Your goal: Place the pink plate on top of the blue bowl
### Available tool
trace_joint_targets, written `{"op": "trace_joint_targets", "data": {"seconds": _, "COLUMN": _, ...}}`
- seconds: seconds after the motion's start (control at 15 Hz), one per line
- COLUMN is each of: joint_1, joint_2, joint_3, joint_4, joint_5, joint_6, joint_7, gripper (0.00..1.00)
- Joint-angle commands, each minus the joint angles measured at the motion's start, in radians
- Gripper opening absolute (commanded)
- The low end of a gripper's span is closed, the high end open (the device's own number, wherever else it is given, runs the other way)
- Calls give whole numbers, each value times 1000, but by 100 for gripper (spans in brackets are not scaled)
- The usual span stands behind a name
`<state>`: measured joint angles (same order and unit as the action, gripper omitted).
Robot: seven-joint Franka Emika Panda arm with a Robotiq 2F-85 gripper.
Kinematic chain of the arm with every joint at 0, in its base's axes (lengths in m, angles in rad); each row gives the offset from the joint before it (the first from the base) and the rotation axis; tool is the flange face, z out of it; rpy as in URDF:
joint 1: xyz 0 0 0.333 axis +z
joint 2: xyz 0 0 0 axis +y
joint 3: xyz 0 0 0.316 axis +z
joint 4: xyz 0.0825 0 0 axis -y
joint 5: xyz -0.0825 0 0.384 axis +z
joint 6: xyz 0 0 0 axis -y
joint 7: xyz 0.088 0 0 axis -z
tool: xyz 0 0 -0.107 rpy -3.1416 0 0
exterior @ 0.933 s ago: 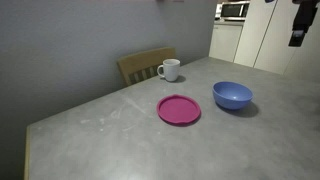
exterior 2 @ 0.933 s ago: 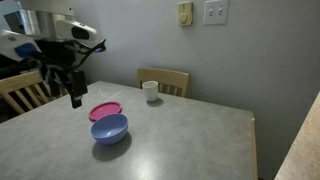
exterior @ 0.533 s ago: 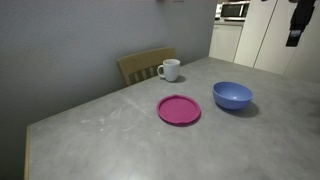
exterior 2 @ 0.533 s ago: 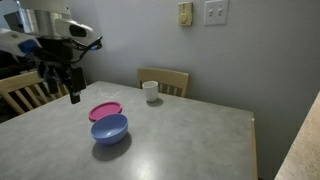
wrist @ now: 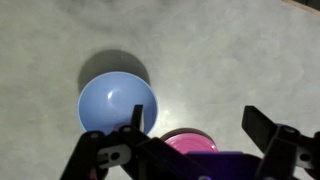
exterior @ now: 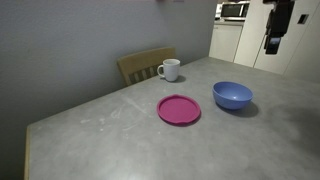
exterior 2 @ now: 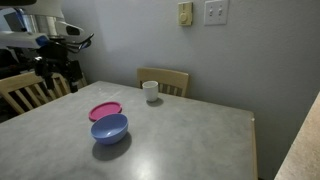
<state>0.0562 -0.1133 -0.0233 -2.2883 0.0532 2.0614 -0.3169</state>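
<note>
The pink plate (exterior: 179, 109) lies flat on the grey table beside the blue bowl (exterior: 232, 95). Both also show in an exterior view, the plate (exterior 2: 104, 110) just behind the bowl (exterior 2: 109, 128). My gripper (exterior: 272, 44) hangs high above the table, off to the side of the bowl, and shows at the far left in an exterior view (exterior 2: 62, 84). In the wrist view the gripper (wrist: 200, 125) is open and empty, far above the bowl (wrist: 117, 103) and the plate (wrist: 185, 142), which is partly hidden by the gripper body.
A white handled mug (exterior: 170, 69) stands near the table's back edge, in front of a wooden chair (exterior: 147, 64). The mug also shows in an exterior view (exterior 2: 150, 91). A second chair (exterior 2: 20, 92) stands by the arm. The table (exterior: 110, 135) is bare grey.
The gripper has moved sideways at height, leftward in one exterior view. The plate, bowl and mug have not moved.
</note>
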Motion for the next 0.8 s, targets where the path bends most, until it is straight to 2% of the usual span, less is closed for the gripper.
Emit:
{"op": "trace_joint_targets", "data": {"seconds": 0.0, "joint_1": 16, "joint_2": 104, "joint_3": 46, "joint_4": 75, "joint_5": -89, "joint_6": -10, "joint_7": -30, "gripper": 100}}
{"op": "trace_joint_targets", "data": {"seconds": 0.07, "joint_1": 5, "joint_2": 38, "joint_3": 37, "joint_4": 25, "joint_5": -49, "joint_6": 4, "joint_7": -3, "gripper": 100}}
{"op": "trace_joint_targets", "data": {"seconds": 0.47, "joint_1": 6, "joint_2": 47, "joint_3": 41, "joint_4": 31, "joint_5": -54, "joint_6": 4, "joint_7": 4, "gripper": 100}}
{"op": "trace_joint_targets", "data": {"seconds": 0.73, "joint_1": 26, "joint_2": 119, "joint_3": 67, "joint_4": 62, "joint_5": -114, "joint_6": 222, "joint_7": -38, "gripper": 100}}
